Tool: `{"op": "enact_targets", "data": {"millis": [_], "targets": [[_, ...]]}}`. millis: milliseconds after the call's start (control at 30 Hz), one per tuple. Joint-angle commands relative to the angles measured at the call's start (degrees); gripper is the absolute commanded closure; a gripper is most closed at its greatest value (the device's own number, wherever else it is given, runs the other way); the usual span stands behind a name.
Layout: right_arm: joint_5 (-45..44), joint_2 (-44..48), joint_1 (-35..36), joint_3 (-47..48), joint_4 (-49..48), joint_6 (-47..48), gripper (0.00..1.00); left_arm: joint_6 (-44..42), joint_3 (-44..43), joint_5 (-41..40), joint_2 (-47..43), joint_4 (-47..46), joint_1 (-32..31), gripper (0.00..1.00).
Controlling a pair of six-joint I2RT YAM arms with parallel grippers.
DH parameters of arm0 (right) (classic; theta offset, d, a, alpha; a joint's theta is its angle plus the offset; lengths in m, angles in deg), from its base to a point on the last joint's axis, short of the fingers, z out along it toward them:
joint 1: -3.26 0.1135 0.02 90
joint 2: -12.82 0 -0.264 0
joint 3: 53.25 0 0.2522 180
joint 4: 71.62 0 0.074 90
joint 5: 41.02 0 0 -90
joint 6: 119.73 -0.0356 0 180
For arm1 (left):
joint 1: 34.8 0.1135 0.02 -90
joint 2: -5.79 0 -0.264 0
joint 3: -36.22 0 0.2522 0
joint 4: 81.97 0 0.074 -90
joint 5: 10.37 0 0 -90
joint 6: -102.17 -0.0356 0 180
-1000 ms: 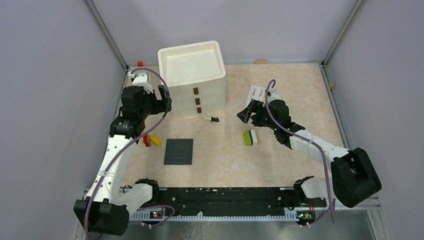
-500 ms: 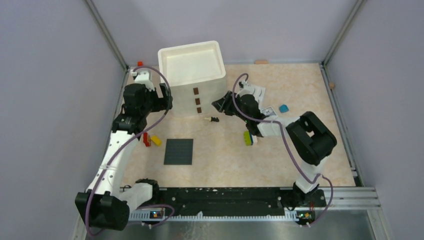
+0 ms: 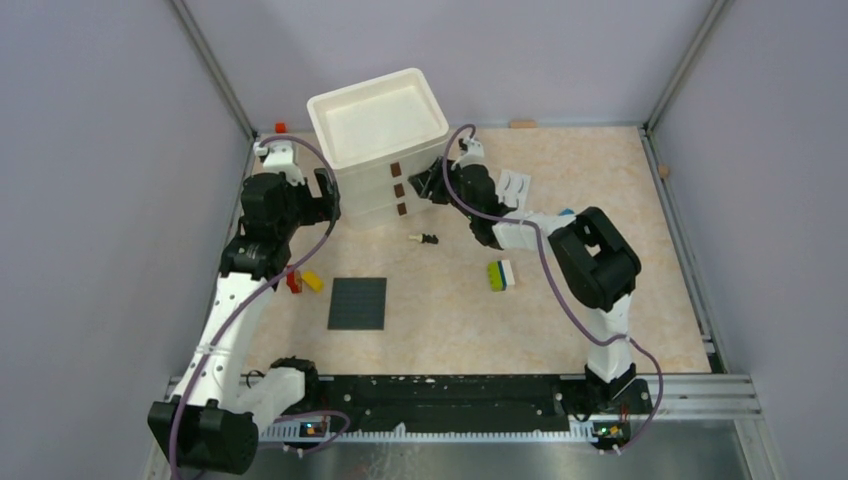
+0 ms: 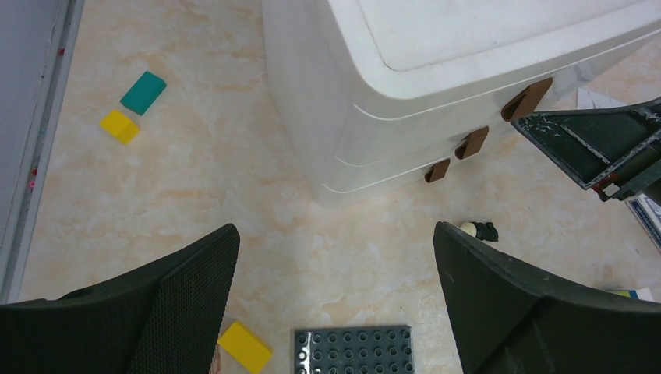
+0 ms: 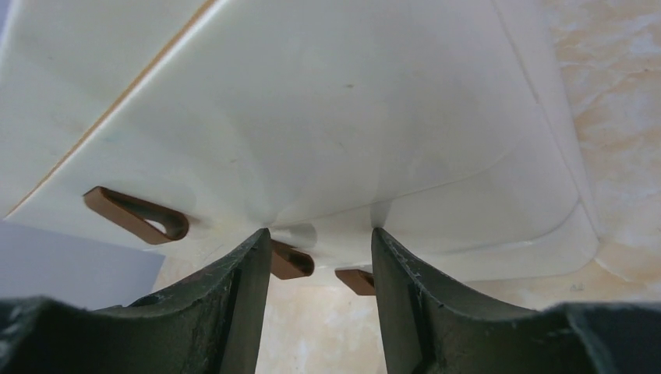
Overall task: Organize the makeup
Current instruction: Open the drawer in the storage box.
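Observation:
A white three-drawer unit (image 3: 380, 140) with brown handles stands at the back, skewed. My right gripper (image 3: 424, 188) is open, its fingertips pressed on the unit's front; the middle handle (image 5: 295, 262) and lowest handle (image 5: 355, 280) sit between its fingers (image 5: 234, 312). My left gripper (image 3: 327, 203) is open and empty by the unit's left front corner, above bare table (image 4: 335, 257). A small black makeup piece with a cream tip (image 3: 427, 238) lies in front of the unit, also in the left wrist view (image 4: 478, 230). A white false-eyelash card (image 3: 514, 185) lies right of the unit.
A dark studded plate (image 3: 358, 302) lies at the table's front left, with red and yellow bricks (image 3: 300, 281) to its left. A stack of green, blue and white bricks (image 3: 500, 274) lies right of centre. Teal (image 4: 143, 91) and yellow (image 4: 119, 125) bricks lie left of the unit.
My right arm has swung left from the table's right side to the drawer unit's front. The unit has shifted back and left and turned. My left arm has barely moved.

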Motion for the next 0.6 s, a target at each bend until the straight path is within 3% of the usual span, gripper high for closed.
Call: {"op": "enact_targets", "data": {"millis": [0, 300, 567], "targets": [[4.66, -0.3, 1.21, -0.19, -6.53, -0.8, 0.51, -0.92, 0.49, -1.28, -0.72, -2.7, -0.15, 0.01], [10.05, -3.93, 2.21, 3.3, -6.81, -0.95, 0.42, -1.27, 0.89, -2.01, -1.44, -2.48, -0.15, 0.01], [8.99, -6.67, 2.22, 5.99, -4.68, -1.61, 0.42, -1.44, 0.9, -1.58, -1.18, -2.52, -0.15, 0.01]]}}
